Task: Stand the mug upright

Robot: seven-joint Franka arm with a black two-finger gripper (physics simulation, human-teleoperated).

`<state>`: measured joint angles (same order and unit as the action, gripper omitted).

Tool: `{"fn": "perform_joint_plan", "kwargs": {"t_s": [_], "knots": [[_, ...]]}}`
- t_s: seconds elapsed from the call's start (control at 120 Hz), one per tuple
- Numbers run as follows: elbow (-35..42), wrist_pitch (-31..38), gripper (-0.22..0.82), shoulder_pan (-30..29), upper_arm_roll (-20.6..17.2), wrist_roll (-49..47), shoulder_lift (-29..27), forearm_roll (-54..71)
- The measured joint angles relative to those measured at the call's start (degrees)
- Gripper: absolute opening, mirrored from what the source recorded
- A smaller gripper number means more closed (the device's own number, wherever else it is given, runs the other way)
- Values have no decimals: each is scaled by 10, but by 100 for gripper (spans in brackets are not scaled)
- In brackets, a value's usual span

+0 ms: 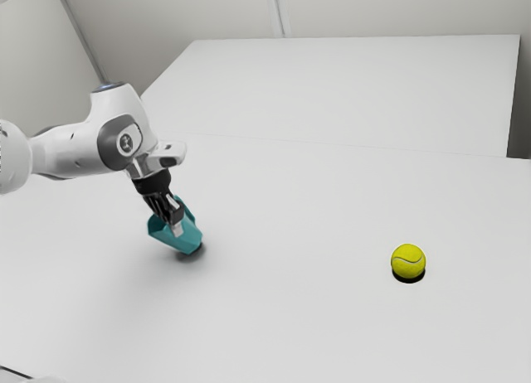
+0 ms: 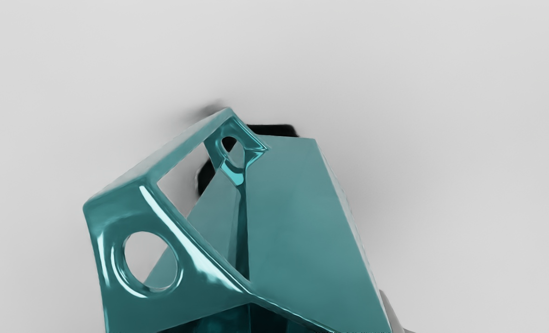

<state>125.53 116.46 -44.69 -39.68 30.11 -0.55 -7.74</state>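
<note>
In the exterior view my gripper [image 1: 175, 220] reaches down at the teal mug [image 1: 187, 237], shut on its wall, with a pale fingertip in front of the teal side. The mug leans: its base points down toward the exterior view's right, close to the table, and its open end is raised toward the upper left. In the wrist view the angular mug [image 2: 302, 208] has its open end nearest my hand and its base farther off, with the holed handle along one side. One grey fingertip [image 2: 389, 311] is against its outer side; the other is hidden.
A yellow tennis ball [image 1: 408, 260] rests on the white table [image 1: 299, 317], well over to the exterior view's right of the mug. A dark shadow lies beneath the mug's base. Pale walls stand behind the table.
</note>
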Motion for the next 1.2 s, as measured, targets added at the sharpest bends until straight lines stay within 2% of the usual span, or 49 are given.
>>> {"fn": "perform_joint_plan", "kwargs": {"t_s": [0.142, 0.3, 0.483, 0.783, 0.95, 1.1, 1.2], "knots": [[-9, -15, -18, 19, -16, -46, 6, 17], [-31, -36, -18, 53, -17, -90, 28, 40], [-71, -70, -18, 11, -17, -140, 70, 88], [-131, -125, -18, 44, -17, -212, 143, 155], [-148, -147, -18, 63, -15, -242, 161, 174], [-149, -156, -3, 73, -15, -264, 168, 180], [-150, -159, 5, 75, -15, -275, 151, 181]]}}
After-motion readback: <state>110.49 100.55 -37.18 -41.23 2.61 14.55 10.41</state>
